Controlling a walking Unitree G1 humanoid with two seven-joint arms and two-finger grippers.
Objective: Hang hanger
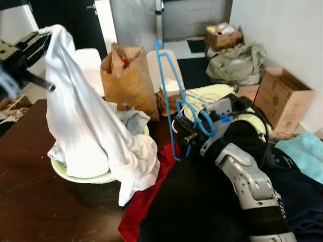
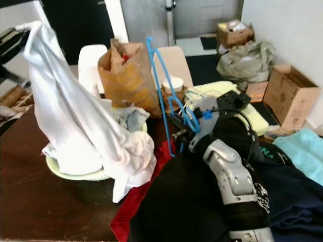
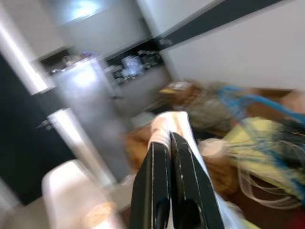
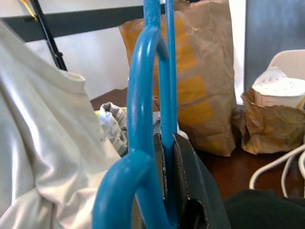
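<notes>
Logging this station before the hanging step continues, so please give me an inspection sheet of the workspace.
Surface: dark brown wooden table.
Job's things: thin blue plastic hanger, upright; white cloth shirt lifted from pale green round basin.
Clutter: brown paper bag, red cloth, black garment.
Grippers: left pincer shut on shirt; right pincer shut on hanger.
Cables: white cord beside bag.
Surroundings: cardboard boxes, white chairs.

A dark brown wooden worktop point(image 1: 30, 196) fills the foreground. Behind it stand two pale rounded chair backs point(image 1: 90, 63), a grey door point(image 1: 133, 22) and a white wall point(image 1: 282, 30), with brown cardboard boxes point(image 1: 281, 97) on the dark floor point(image 1: 194, 70).
</notes>
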